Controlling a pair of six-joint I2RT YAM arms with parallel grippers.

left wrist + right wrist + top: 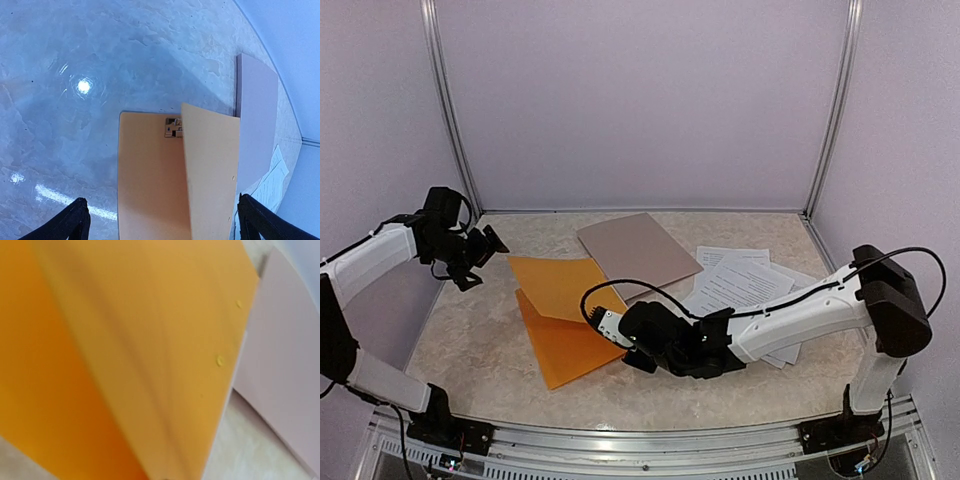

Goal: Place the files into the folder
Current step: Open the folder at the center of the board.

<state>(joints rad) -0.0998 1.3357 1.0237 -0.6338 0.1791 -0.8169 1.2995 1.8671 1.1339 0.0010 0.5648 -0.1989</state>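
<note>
The orange folder (570,345) lies open left of centre, its back leaf flat on the table and its front cover (560,285) raised at a slant. My right gripper (620,330) is at the cover's near right edge. The cover (150,340) fills the right wrist view and hides the fingers, which are shut on its edge. My left gripper (485,245) hovers open over the folder's far left end; in its wrist view the folder (145,175) lies between the fingertips (75,220), untouched. The files (740,285), white printed sheets, lie loose at the right.
A grey-brown clipboard (638,252) lies flat behind the folder, its edge next to the raised cover (212,165). The files (270,180) overlap one another beyond it. Metal frame posts (450,110) and pale walls close in the marbled table (490,360).
</note>
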